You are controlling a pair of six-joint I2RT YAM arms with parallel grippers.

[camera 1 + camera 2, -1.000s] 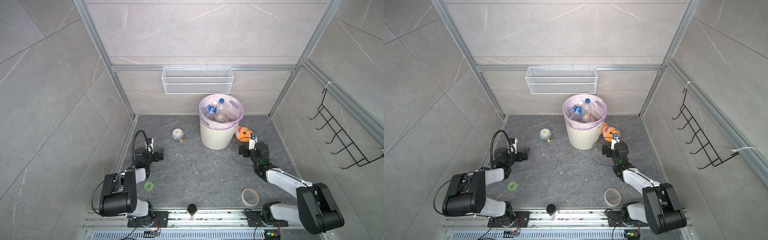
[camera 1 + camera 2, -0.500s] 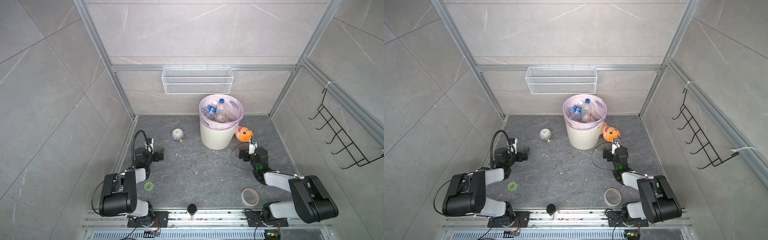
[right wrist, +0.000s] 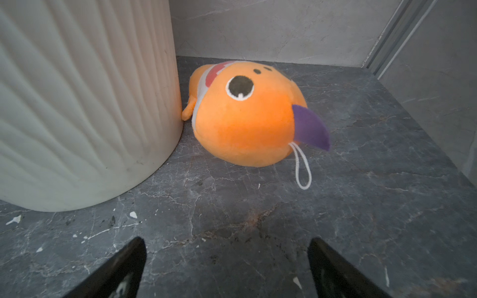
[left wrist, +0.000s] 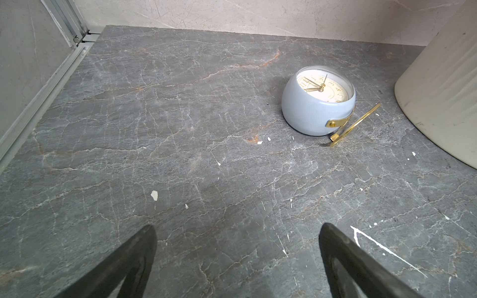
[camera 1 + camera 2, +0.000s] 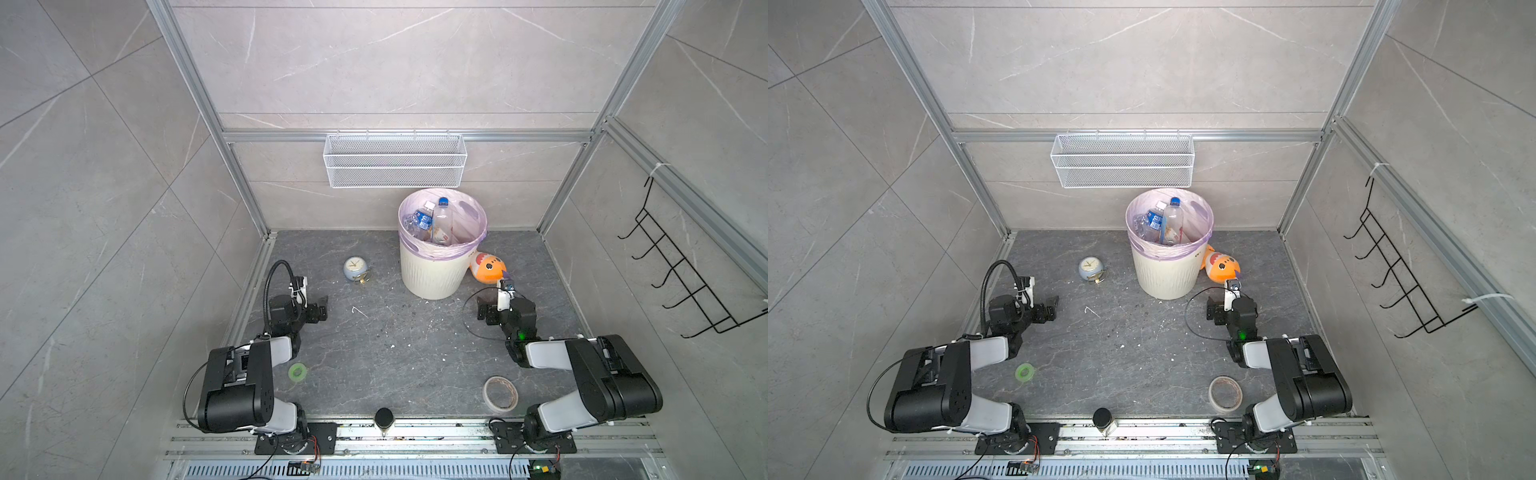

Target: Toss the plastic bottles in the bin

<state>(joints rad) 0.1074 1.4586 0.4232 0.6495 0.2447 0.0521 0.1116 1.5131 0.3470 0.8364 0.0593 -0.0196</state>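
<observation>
Bin [image 5: 432, 276] sits upper centre in both top views, on the dark floor [image 5: 395, 340] near the back wall, with a pink-lilac bag [image 5: 478, 239] folded over its rim. The plastic bottles [image 5: 443, 222] are inside it. A blue-capped bottle [image 5: 1172, 220] stands tilted, a blue-labelled bottle [image 5: 422, 218] leans to its left, and a white cap [image 5: 429, 205] shows behind. Below that is crumpled clear plastic; the count is unreadable and the lower halves are hidden by the bin wall. A wire mesh basket [image 5: 395, 166] hangs on the wall above the bin. Left gripper [image 4: 237, 228]: jaws spread wide, nothing between them, low over the floor; clock [image 4: 318, 103] ahead, bin cut off at the frame edge. Right gripper [image 3: 227, 240]: also spread wide and holding nothing, facing the ribbed bin wall and an orange plush [image 3: 247, 116] whose fin touches the bin. In both wrist views only the fingertips show. Lower frame in a top view: green tape roll [image 5: 297, 371], tan tape roll [image 5: 500, 393] and a dark-lidded jar [image 5: 384, 417], its contents unclear.
</observation>
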